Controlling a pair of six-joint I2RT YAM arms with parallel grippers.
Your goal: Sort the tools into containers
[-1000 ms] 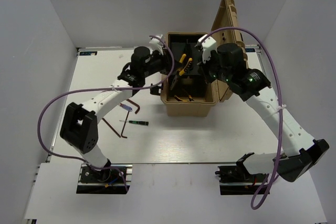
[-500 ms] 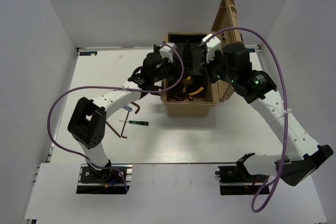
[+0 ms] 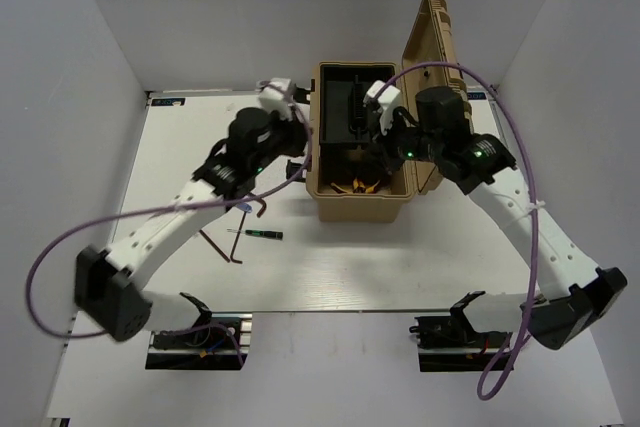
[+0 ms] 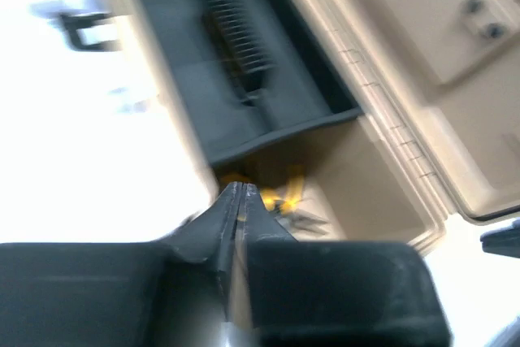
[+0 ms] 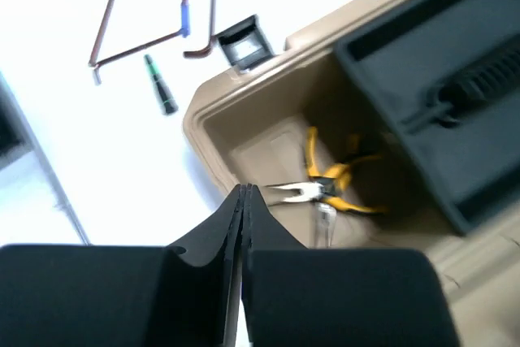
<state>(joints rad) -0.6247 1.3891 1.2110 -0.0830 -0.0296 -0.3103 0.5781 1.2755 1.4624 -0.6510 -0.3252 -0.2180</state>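
Two yellow-and-black pliers (image 3: 358,185) lie in the bottom of the open tan toolbox (image 3: 362,209); they also show in the left wrist view (image 4: 282,199) and the right wrist view (image 5: 331,185). My left gripper (image 3: 298,143) is shut and empty at the box's left wall (image 4: 236,189). My right gripper (image 3: 373,152) is shut and empty above the box's front part (image 5: 244,191). On the table left of the box lie reddish hex keys (image 3: 222,245) (image 5: 134,45), a blue-red screwdriver (image 3: 240,204) (image 5: 185,14) and a black-green stick tool (image 3: 262,234) (image 5: 160,84).
A black tray (image 3: 345,112) fills the box's far half, seen also in both wrist views (image 4: 244,95) (image 5: 455,111). The box lid (image 3: 440,67) stands open on the right. A black latch (image 5: 242,41) hangs on the box's left wall.
My left gripper pulled back from over the box to its left wall. The pliers went from up near the tray down to the box bottom. My right gripper shifted slightly left.
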